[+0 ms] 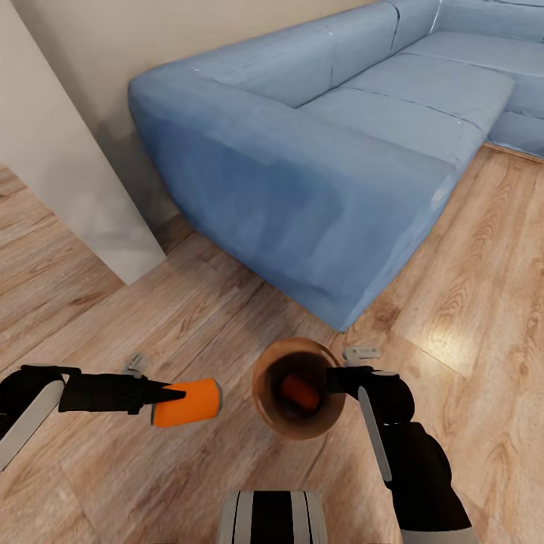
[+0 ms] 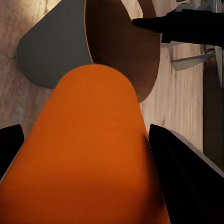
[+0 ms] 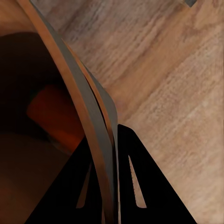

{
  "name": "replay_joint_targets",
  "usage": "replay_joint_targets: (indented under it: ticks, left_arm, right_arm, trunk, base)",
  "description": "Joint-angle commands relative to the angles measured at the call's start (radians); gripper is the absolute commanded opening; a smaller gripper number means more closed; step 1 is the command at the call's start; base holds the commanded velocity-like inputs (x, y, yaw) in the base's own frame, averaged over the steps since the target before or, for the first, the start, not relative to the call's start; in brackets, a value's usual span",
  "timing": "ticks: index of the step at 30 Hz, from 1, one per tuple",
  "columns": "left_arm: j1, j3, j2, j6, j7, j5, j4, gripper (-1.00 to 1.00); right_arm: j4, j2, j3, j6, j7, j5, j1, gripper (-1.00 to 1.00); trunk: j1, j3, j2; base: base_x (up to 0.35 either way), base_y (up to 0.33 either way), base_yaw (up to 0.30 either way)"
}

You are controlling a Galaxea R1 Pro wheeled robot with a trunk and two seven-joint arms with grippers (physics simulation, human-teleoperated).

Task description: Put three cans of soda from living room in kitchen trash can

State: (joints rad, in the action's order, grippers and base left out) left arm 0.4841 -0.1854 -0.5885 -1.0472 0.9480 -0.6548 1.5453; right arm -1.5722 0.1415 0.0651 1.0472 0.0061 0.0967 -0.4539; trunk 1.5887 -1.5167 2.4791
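An orange can of soda (image 1: 189,402) lies sideways in my left gripper (image 1: 168,398), which is shut on it, a little left of the tash can. In the left wrist view the can (image 2: 93,154) sits between the dark fingers with the bucket (image 2: 123,46) just beyond it. The brown wooden tash can (image 1: 266,397) hangs tilted above the floor, and my right gripper (image 1: 338,380) is shut on its right rim. Another orange can (image 1: 301,393) lies inside it. The right wrist view has the thin rim (image 3: 88,112) pinched between the fingers and that can (image 3: 53,116) inside.
A large blue sofa (image 1: 332,136) fills the space ahead and to the right, its near corner close to the bucket. A pale wall corner (image 1: 68,174) stands at the left. Plank floor (image 1: 468,287) lies open to the right and left front.
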Motion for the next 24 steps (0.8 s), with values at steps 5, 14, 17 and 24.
replay_joint_targets:
  ticks: [5,14,17,24]
  left_arm:
    - [0.001,-0.081,0.05,0.0,0.003,0.0,0.0,-1.0]
    - [0.0,-0.101,0.13,0.0,0.003,-0.002,-0.004,-1.0]
    - [0.0,-0.103,0.131,0.0,0.003,-0.019,-0.004,-1.0]
    - [0.0,-0.105,0.13,0.0,0.003,-0.079,-0.004,-1.0]
  right_arm:
    - [0.0,0.001,-0.003,0.0,0.002,-0.02,0.0,-1.0]
    - [0.0,0.006,0.003,0.0,0.002,-0.02,0.0,-1.0]
    - [0.0,0.008,0.014,0.0,0.001,-0.02,0.0,-1.0]
    - [0.0,0.009,0.046,0.0,0.0,-0.02,0.0,-1.0]
  trunk:
    - [0.0,0.0,0.0]
    - [0.0,0.0,0.0]
    - [0.0,0.0,0.0]
    - [0.0,0.0,0.0]
  base:
    - [0.0,0.0,0.0]
    - [0.0,0.0,0.0]
    - [0.0,0.0,0.0]
    - [0.0,0.0,0.0]
